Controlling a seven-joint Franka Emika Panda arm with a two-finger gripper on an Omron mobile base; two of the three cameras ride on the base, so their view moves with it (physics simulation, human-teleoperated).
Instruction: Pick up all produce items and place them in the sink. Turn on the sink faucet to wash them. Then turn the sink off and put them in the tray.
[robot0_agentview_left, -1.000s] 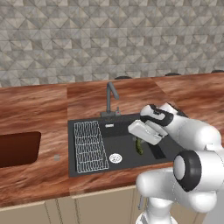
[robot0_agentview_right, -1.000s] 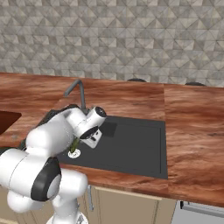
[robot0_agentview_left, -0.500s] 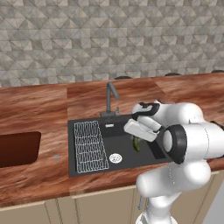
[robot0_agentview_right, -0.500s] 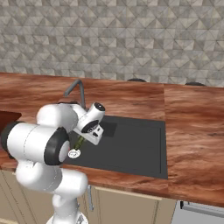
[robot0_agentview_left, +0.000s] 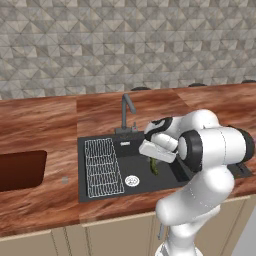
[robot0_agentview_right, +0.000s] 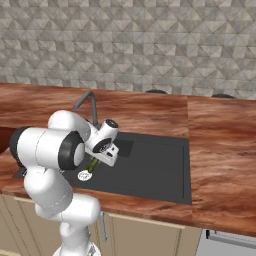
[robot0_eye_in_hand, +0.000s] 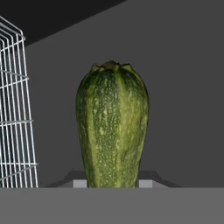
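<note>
A short dark-green vegetable hangs inside the black sink, and my gripper is shut on its upper end. From the right base view, the vegetable pokes down from the gripper just above the silver drain. In the hand view the vegetable stands between the fingertips of the gripper, with the sink's dark floor behind it. I cannot tell whether it touches the floor. The slim grey faucet rises behind the hand. At the far left the reddish-brown tray sits in the counter.
A white wire rack lies in the sink's left part, close to the left of the vegetable. The sink's right side is a flat black panel. Wood countertop surrounds the sink, with a tiled wall behind.
The hand and the vegetable have drifted slightly left over the basin, toward the rack. The arm's elbow has swung up and back. The grip is unchanged.
</note>
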